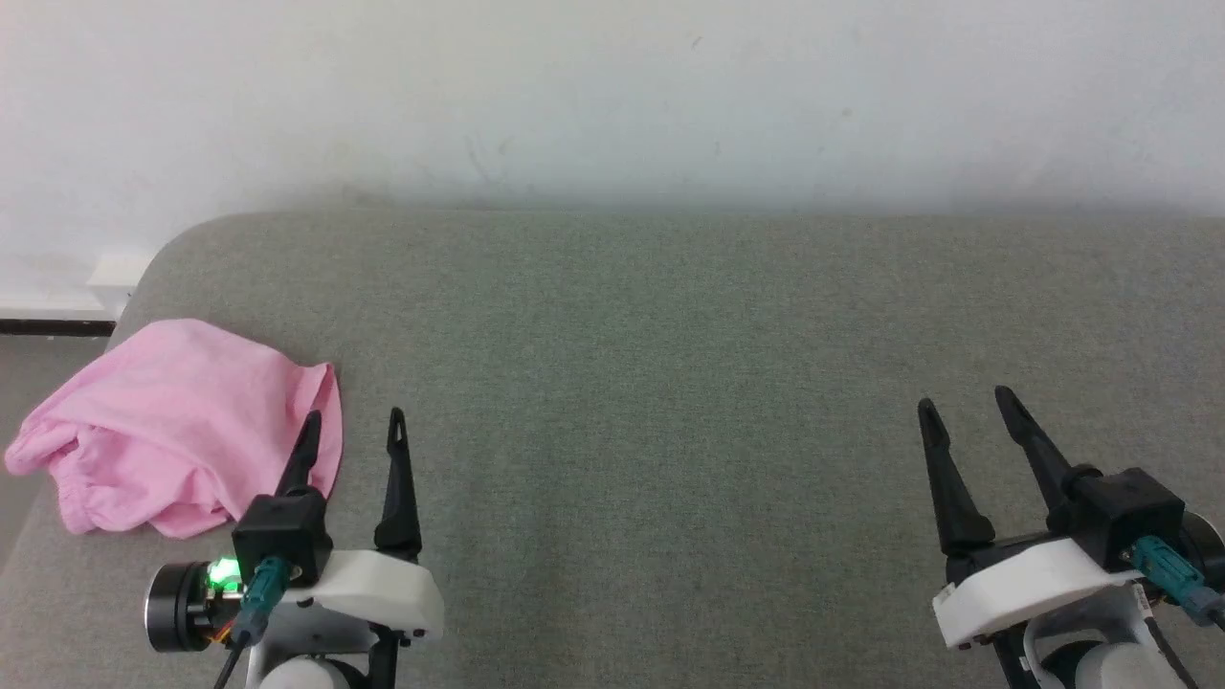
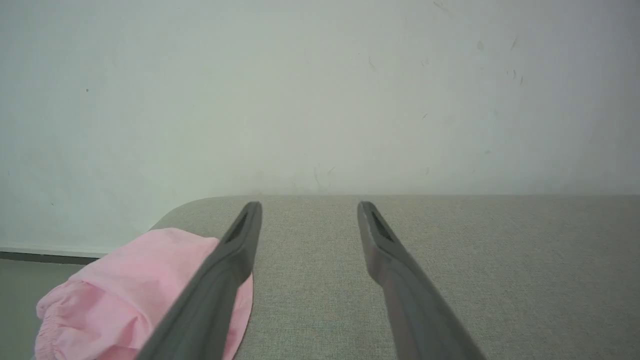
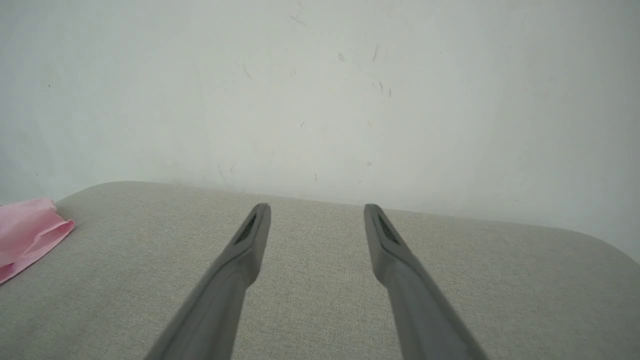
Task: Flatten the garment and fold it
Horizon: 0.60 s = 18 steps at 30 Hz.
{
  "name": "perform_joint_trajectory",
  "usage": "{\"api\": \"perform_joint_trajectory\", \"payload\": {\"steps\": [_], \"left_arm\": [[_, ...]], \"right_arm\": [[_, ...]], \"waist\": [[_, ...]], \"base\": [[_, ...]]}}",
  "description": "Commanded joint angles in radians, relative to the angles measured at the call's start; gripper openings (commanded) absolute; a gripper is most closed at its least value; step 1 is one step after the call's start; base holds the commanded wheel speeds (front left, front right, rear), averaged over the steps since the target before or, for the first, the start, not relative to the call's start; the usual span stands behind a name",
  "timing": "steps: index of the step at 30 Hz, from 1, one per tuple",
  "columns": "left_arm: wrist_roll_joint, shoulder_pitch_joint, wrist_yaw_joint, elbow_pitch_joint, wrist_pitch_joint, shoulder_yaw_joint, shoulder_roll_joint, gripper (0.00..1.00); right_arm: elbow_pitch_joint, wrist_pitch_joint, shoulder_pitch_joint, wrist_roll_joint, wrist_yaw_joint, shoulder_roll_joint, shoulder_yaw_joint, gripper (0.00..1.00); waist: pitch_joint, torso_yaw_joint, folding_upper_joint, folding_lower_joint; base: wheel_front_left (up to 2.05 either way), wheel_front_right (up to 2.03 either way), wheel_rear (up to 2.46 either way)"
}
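Two grippers are held well above a grey fabric-covered desk [image 1: 670, 364], each with its jaws spread wide and nothing between them. The left gripper [image 1: 355, 415] is at the lower left of the head view with its fingers pointing toward the pale wall [image 1: 612, 96] behind the desk. A green light glows on its wrist. The right gripper [image 1: 963, 397] is at the lower right, well apart from the left one, and its fingers lean a little leftward in that view.

The shorts [image 1: 172, 421] lie in a crumpled pink heap at the desk's left edge, near its rounded far corner. Their left side reaches past the edge. A gathered waistband shows along the near-left side of the heap.

In the head view the left gripper's outer finger overlaps the right edge of the shorts. In the left wrist view that finger also crosses in front of the shorts [image 2: 125, 285]. It does not touch the fabric. The inner finger stands over bare desk.

In the right wrist view the shorts [image 3: 25, 230] show at the far left edge, well apart from the right gripper's fingers, which are over bare desk.
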Motion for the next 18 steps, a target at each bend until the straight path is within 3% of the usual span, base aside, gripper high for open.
{"api": "perform_joint_trajectory", "payload": {"steps": [1,18], "left_arm": [[-0.002,-0.007,0.007,-0.008,-0.008,-0.002,0.0,1.0],[-0.015,-0.004,0.043,-0.014,-0.044,-0.003,-0.002,1.0]], "right_arm": [[-0.008,-0.008,0.002,0.008,0.0,0.001,0.004,1.0],[-0.029,-0.043,0.004,0.023,0.0,0.002,0.028,1.0]], "waist": [[0.001,0.009,0.0,-0.0001],[0.013,0.122,0.0,-0.0001]], "base": [[0.0,0.0,0.0],[0.0,0.0,0.0]]}}
